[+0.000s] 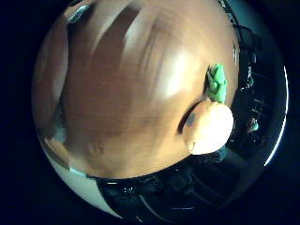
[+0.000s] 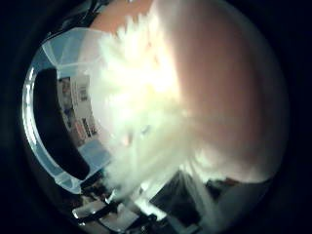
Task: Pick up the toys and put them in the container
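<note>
A white fluffy toy [image 2: 146, 112] fills much of the thumb side view, so it is very close to my palm. Beside it stands a clear plastic container [image 2: 51, 61] with a printed label on its wall; the toy overlaps its rim in the picture. I cannot tell whether the toy is inside it or above it. An orange plush toy with a green leafy top [image 1: 208, 124] lies on the wooden table [image 1: 122, 93] near its edge. Dark parts of my hand [image 1: 173, 185] show at the rim of the little finger side view.
Past the table edge beside the orange toy, the surroundings are dark with indistinct shapes [image 1: 251, 124]. A pale band [image 1: 82, 180] runs along another table edge.
</note>
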Action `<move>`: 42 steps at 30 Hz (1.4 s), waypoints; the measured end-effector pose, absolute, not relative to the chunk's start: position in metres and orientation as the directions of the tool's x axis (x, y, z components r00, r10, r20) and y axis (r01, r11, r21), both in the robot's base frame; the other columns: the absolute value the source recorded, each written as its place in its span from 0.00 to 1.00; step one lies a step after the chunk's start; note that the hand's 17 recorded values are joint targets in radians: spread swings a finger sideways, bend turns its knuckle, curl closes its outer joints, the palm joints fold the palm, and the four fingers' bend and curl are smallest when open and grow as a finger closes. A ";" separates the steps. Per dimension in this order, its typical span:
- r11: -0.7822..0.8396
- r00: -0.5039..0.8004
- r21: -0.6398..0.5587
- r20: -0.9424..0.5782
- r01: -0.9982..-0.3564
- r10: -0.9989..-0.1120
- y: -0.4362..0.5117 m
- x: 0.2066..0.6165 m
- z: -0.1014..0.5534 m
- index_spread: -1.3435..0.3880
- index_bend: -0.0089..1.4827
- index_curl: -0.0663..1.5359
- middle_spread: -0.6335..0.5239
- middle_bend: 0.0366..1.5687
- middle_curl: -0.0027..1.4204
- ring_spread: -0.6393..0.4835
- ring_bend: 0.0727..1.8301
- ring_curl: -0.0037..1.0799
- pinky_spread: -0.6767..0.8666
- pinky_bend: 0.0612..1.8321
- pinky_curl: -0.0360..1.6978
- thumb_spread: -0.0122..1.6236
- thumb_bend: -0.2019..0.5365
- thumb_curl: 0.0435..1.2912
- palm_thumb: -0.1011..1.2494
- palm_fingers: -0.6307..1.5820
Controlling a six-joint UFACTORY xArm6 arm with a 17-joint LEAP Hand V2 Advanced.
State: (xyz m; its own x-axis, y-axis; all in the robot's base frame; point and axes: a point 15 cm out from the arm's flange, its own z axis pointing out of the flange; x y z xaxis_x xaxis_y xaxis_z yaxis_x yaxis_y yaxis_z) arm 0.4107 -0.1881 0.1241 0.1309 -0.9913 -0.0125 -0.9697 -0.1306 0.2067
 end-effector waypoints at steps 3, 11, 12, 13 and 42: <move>-0.145 0.149 0.220 -0.001 -0.965 -0.989 -0.187 0.404 0.128 0.55 0.19 0.27 0.33 0.36 0.34 0.35 0.43 0.41 0.30 0.34 0.23 0.64 0.26 0.23 0.58 0.86; -0.146 0.157 0.193 0.043 -0.970 -0.987 -0.193 0.400 0.163 0.59 0.57 0.47 0.38 0.71 0.50 0.35 0.65 0.57 0.24 0.58 0.38 0.62 0.27 0.29 0.72 0.83; -0.146 0.157 0.198 0.041 -0.969 -0.987 -0.194 0.396 0.168 0.59 0.60 0.49 0.39 0.74 0.51 0.36 0.67 0.59 0.25 0.60 0.40 0.61 0.27 0.31 0.76 0.82; -0.157 0.168 0.207 0.039 -0.966 -0.985 -0.195 0.391 0.173 0.60 0.63 0.50 0.39 0.76 0.52 0.36 0.69 0.60 0.26 0.62 0.41 0.60 0.28 0.33 0.79 0.81; -0.191 0.175 -0.077 0.179 -0.979 -0.968 -0.143 0.327 0.497 0.63 0.70 0.61 0.41 0.83 0.60 0.33 0.70 0.79 0.28 0.61 0.62 0.38 0.25 0.65 0.83 0.75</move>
State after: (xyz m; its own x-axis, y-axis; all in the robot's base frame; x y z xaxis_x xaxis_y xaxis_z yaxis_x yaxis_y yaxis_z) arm 0.3268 -0.1431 0.4966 0.1750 -0.9681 0.1791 -0.9786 -0.1911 -0.0769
